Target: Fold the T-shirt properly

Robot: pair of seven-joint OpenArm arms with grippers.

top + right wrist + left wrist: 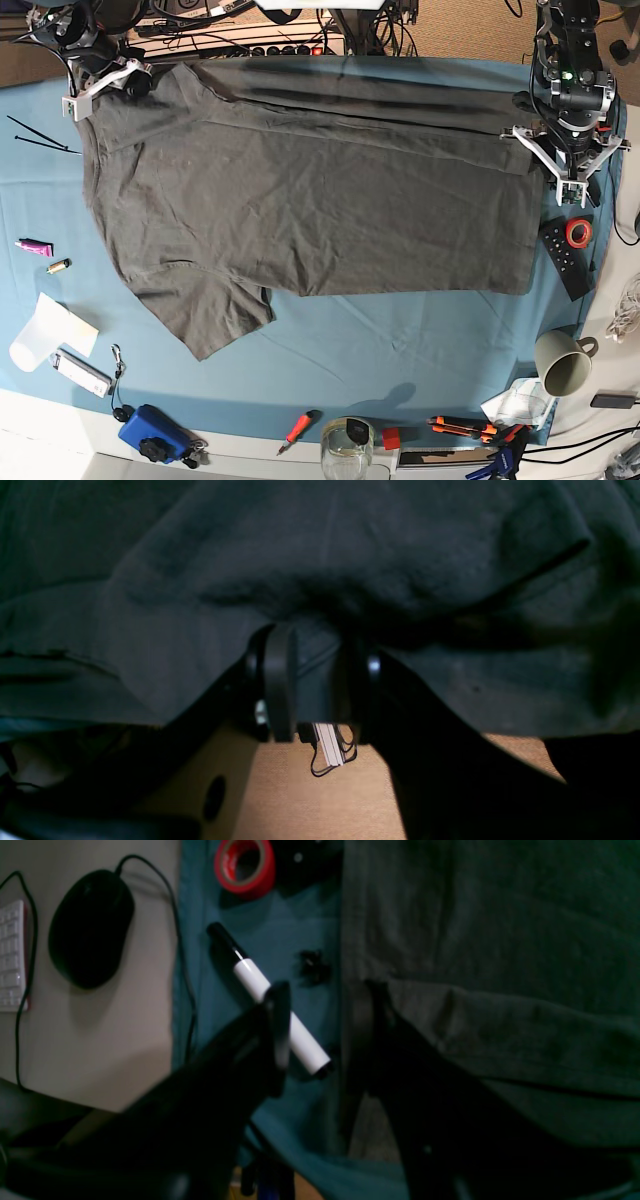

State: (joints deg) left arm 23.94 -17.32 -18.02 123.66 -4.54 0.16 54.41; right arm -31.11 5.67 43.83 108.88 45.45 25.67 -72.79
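Arm positions: both arms reach in at the far edge of the bench, one at each far corner. The T-shirt (310, 190) lies spread flat on the teal cloth sheet (420, 340), collar end toward the right arm's side, hem toward the left arm's side, and one sleeve pointing at the near edge.

The right claw (320, 680) sits at the far corner over the shoulder end of the T-shirt. The right wrist view shows its two fingers (280, 680) apart over the grey fabric, with the brown floor visible below the bench edge.

The left claw (325, 1025) hangs at the hem edge. In the left wrist view its jaws stand partly apart, one finger over the sheet and the other over the fabric border; they do not touch the cloth.

The left wrist view shows a marker pen (270, 1000), a roll of red tape (245, 865) and a black mouse (90, 927) beside the hem. Bare sheet lies along the near edge.
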